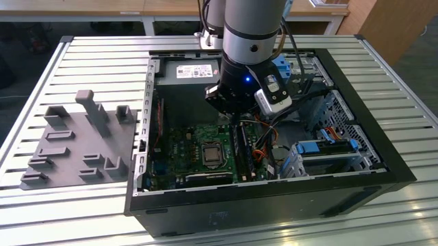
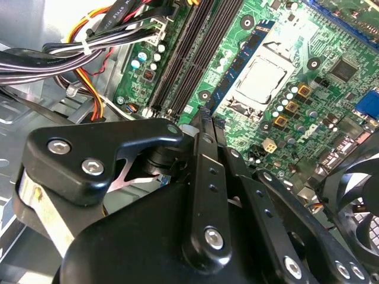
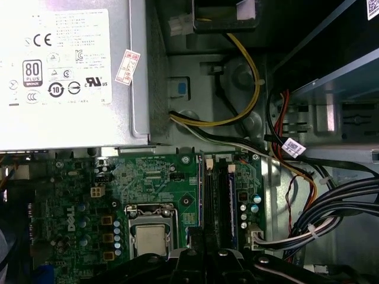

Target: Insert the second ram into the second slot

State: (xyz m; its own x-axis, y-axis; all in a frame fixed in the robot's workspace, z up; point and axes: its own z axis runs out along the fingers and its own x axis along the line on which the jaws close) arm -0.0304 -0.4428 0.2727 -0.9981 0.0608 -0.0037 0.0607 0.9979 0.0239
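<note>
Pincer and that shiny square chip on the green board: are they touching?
Apart. The second wrist view shows a strip of green board lying plainly between the pincer and the shiny square chip.

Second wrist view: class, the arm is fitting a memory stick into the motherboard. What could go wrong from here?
The long blue circuit-board stick runs close beside the black memory slots; slightly off line, it could jam or bend. The zip-tied dark cable bundle runs next to the black hand and might snag it.
</note>
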